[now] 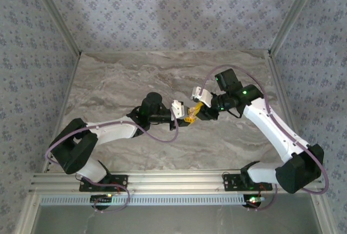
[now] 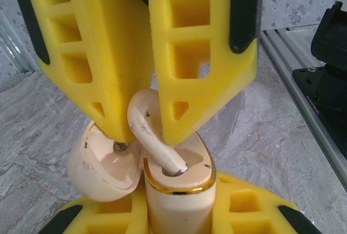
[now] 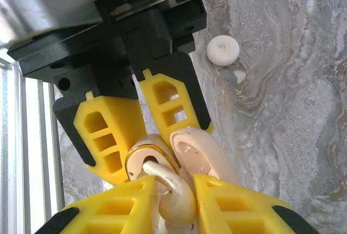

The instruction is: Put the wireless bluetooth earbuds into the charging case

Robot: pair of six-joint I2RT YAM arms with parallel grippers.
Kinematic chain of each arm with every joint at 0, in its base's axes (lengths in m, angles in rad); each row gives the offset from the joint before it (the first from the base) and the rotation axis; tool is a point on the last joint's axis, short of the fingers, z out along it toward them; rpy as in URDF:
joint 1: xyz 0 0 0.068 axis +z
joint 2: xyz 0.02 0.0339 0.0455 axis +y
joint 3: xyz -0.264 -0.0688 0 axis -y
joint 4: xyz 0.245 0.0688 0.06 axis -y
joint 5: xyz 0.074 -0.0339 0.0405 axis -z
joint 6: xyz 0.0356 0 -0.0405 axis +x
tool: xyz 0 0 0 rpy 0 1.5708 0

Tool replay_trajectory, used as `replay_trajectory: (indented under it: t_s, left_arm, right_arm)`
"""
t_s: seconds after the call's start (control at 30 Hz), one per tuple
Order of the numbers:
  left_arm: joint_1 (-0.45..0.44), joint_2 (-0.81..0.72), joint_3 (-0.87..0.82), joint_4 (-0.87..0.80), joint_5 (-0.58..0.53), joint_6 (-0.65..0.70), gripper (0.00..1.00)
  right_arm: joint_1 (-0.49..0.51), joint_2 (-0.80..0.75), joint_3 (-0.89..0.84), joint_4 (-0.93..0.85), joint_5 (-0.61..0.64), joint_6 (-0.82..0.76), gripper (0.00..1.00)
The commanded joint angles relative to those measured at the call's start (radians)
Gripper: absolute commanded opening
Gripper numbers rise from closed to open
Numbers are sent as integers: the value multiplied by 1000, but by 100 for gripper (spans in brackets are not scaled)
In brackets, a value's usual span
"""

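The cream charging case (image 2: 179, 190) with a gold rim stands upright, its lid (image 2: 100, 166) hinged open to the left. My left gripper (image 2: 179, 215) is shut on the case body from both sides. One cream earbud (image 2: 149, 128) hangs over the case with its metal-tipped stem in the left slot. My right gripper (image 3: 176, 204) is shut on that earbud's (image 3: 179, 198) rounded head, just above the case (image 3: 142, 160) and its open lid (image 3: 200, 158). From above, the left gripper (image 1: 183, 117) and the right gripper (image 1: 196, 109) meet mid-table.
A round white disc (image 3: 223, 50) lies on the marble table (image 3: 293, 136) beyond the grippers, with a tiny white bit (image 3: 238, 75) beside it. Metal frame rails (image 1: 162, 179) run along the near edge, and patterned walls enclose the other sides.
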Motion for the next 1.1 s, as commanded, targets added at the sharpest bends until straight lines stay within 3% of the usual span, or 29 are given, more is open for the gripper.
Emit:
replay_trajectory:
  t_s: [0.0,0.5,0.73,1.07]
  left_arm:
    - [-46,-52,37,30,115,38,13]
    - [-47,-45,31,50,105,22,13]
    - [-46,-45,29,49,85,22,13]
    - [-47,-44,32,37,49,24,12]
  right_arm:
    - [6,21,43,16,72,-61,26]
    - [17,-28,30,55,42,-39,31]
    - [21,-48,28,74,21,-33,28]
    - [97,-48,32,62,183,-41,24]
